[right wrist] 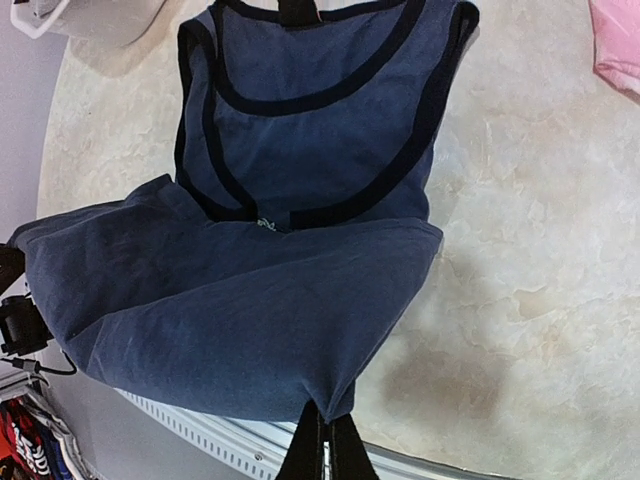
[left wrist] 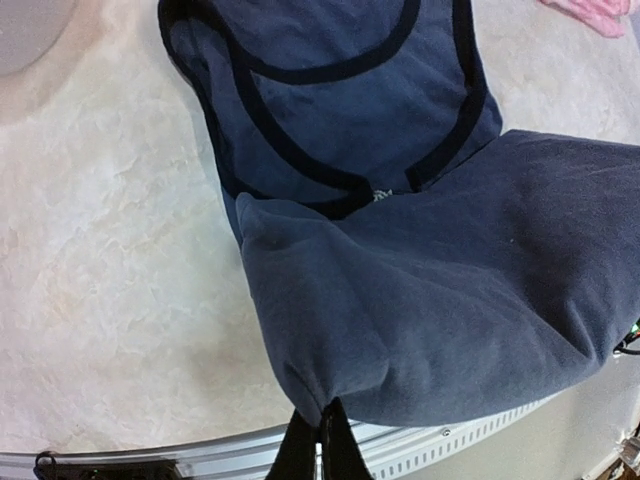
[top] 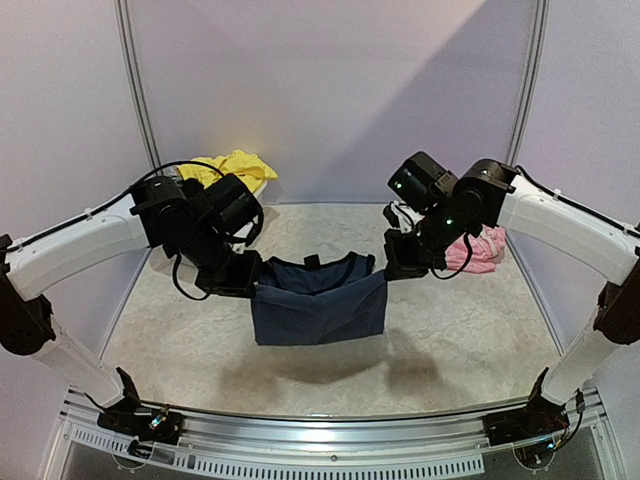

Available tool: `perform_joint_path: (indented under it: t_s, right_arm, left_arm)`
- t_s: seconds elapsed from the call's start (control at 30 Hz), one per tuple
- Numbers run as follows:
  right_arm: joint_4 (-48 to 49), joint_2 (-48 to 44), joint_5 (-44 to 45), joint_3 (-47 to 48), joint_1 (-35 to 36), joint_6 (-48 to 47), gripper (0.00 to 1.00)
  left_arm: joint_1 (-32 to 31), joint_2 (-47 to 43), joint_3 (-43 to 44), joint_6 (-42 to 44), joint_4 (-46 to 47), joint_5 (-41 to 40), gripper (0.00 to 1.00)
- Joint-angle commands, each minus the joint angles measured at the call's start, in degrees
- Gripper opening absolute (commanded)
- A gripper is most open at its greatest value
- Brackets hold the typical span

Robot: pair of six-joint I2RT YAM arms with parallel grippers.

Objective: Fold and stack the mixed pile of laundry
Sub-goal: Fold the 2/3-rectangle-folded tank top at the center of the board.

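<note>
A blue top (top: 320, 305) hangs over the middle of the table (top: 450, 345).
A yellow cloth (top: 235, 168) lies far left. The left gripper (top: 250, 283) is clamped tight on the top's left corner. The right gripper (top: 392, 268) is clamped on its right corner. A pink cloth (top: 480, 248) lies on the right.

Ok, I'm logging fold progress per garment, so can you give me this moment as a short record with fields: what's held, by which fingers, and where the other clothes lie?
held item: navy tank top, stretched between both arms
left fingers: shut on one hem corner
right fingers: shut on the other hem corner
garment pose: hem end raised, strap end lower, towards the table
yellow piece: crumpled at back left, not held
pink piece: crumpled at right, partly behind the right arm, not held
folded stack: none visible
</note>
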Motion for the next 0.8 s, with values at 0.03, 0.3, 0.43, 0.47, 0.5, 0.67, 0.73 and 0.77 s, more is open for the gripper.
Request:
perform_joint_path:
  t_s: [0.03, 0.3, 0.43, 0.47, 0.5, 0.67, 0.73, 0.77]
  right_arm:
    - [-2.84, 5.03, 0.77, 7.60, -2.96, -5.52, 0.00]
    - [-4.43, 11.85, -0.25, 15.53, -7.67, -8.63, 0.00]
    - [-4.95, 16.01, -1.59, 19.82, -9.49, -10.38, 0.00]
    - [-5.08, 16.85, -1.97, 20.91, -9.91, -10.86, 0.00]
    - [-5.01, 17.87, -2.36, 21.76, -10.25, -11.10, 0.00]
    - [-4.14, 22.41, -4.54, 24.71, -12.12, -12.19, 0.00]
    - [-3.63, 23.89, -5.61, 25.50, -12.96, -12.52, 0.00]
    - [-3.37, 24.51, -6.08, 25.85, -13.34, -12.64, 0.00]
  left_arm:
    - [4.24, 3.60, 5.07, 5.58, -2.67, 0.44, 0.00]
    - [9.48, 9.79, 11.72, 10.45, -3.89, 2.11, 0.00]
    - [11.56, 13.19, 15.42, 12.75, -5.05, 2.45, 0.00]
    - [12.09, 13.91, 16.10, 13.26, -5.12, 2.41, 0.00]
    - [12.58, 14.74, 16.66, 13.63, -5.23, 2.64, 0.00]
    - [14.92, 19.20, 18.73, 15.65, -4.99, 3.38, 0.00]
    - [15.77, 20.86, 19.51, 16.14, -4.58, 4.35, 0.00]
    - [16.20, 21.78, 20.01, 16.50, -4.40, 4.76, 0.00]
